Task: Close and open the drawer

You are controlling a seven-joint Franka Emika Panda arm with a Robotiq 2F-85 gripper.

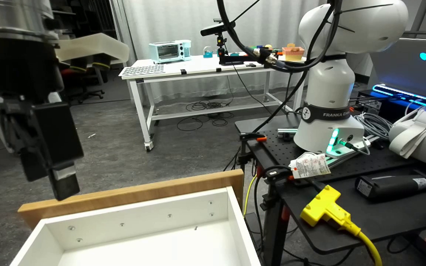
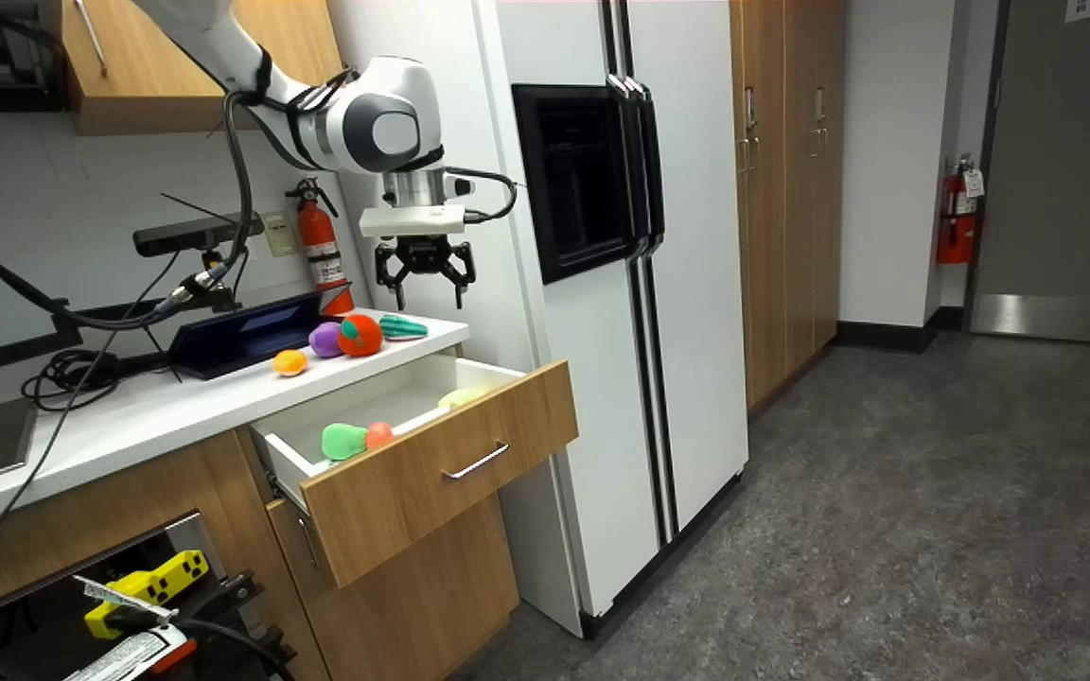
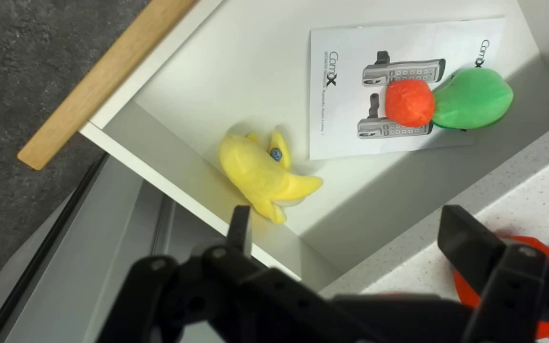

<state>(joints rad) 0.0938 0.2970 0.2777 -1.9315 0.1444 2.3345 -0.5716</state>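
Gray floor (image 2: 886,501), white countertop (image 2: 176,402) above an open drawer (image 2: 417,497); tool (image 2: 430,301) aloft, fingers (image 3: 465,245) spread.

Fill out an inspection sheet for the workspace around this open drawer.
Surface: white counter, partly taken up by loose items.
Job's things: drawer pulled open; yellow toy, green toy, orange-red toy and printed sheet inside.
Clutter: tomato-like toy, purple toy, orange toy, striped toy and dark blue object on the counter.
Gripper: open, holding nothing, above the drawer and counter.
Cables: black cable looped on the counter; yellow outlet block on a black tabletop.
Surroundings: white refrigerator beside the drawer; fire extinguisher near a gray door.
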